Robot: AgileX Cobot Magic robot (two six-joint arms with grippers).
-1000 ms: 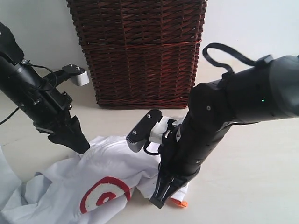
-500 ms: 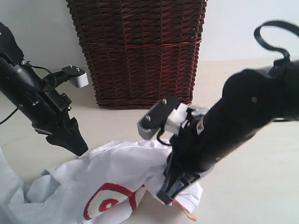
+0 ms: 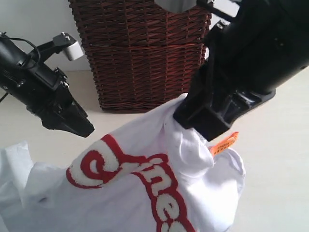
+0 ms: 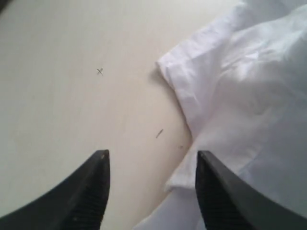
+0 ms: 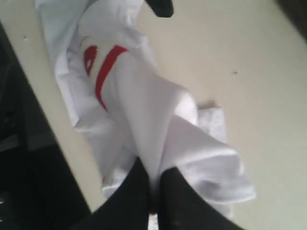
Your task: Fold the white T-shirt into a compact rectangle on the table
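Lifted well up since a second ago, the right claw (image 5: 154, 190) is clenched on a bunch of the white T-shirt (image 3: 145, 193). The cloth drapes from the claw down to the worktop (image 3: 280, 159), red-edged lettering facing out, an orange tag (image 3: 224, 143) just beside the claw and the wicker basket (image 3: 145, 58) behind it. The left claw (image 4: 152, 167) hangs released and empty, with the shirt's edge just beside it.

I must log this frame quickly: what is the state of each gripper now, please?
Left gripper: open, holding nothing.
Right gripper: closed on the white T-shirt.
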